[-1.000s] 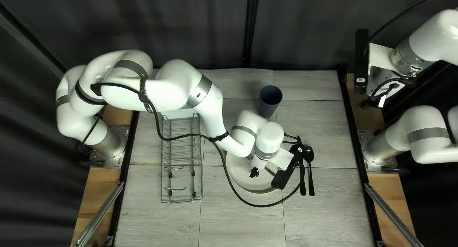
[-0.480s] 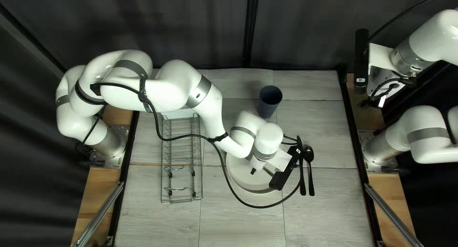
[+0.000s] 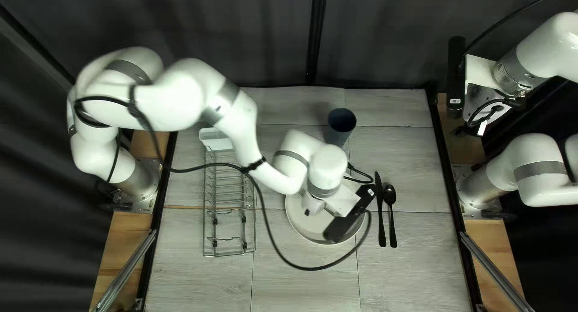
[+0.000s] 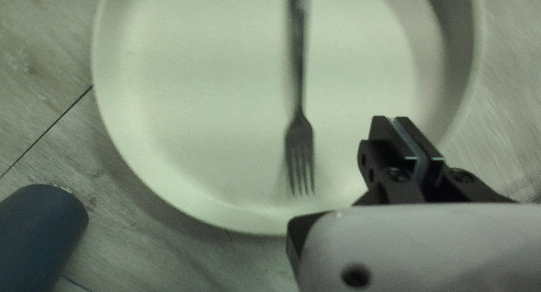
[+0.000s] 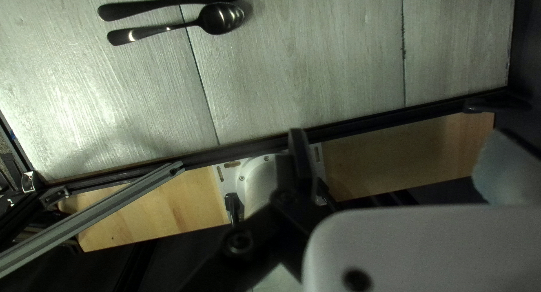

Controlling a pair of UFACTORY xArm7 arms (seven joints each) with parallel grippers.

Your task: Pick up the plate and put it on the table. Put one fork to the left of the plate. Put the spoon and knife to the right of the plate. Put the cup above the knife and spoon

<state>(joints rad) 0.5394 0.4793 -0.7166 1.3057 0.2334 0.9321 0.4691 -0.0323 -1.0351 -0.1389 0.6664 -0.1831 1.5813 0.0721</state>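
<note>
Top left view, and there's movement: my left gripper (image 3: 349,214) has slid back from the knife (image 3: 381,221) toward the table's left side, the cable swinging along, while my right gripper (image 3: 478,77) stays put. The plate (image 3: 295,218) sits in the middle, cup (image 3: 341,122) beyond it, knife and spoon (image 3: 392,221) to its right. Over to the left wrist view: the fork (image 4: 300,151), a bit smeared, seems to lie on the plate, tines toward the table's far edge, long axis running near to far. Beside it, the left fingers press together on nothing. The right gripper's state? Open and empty.
</note>
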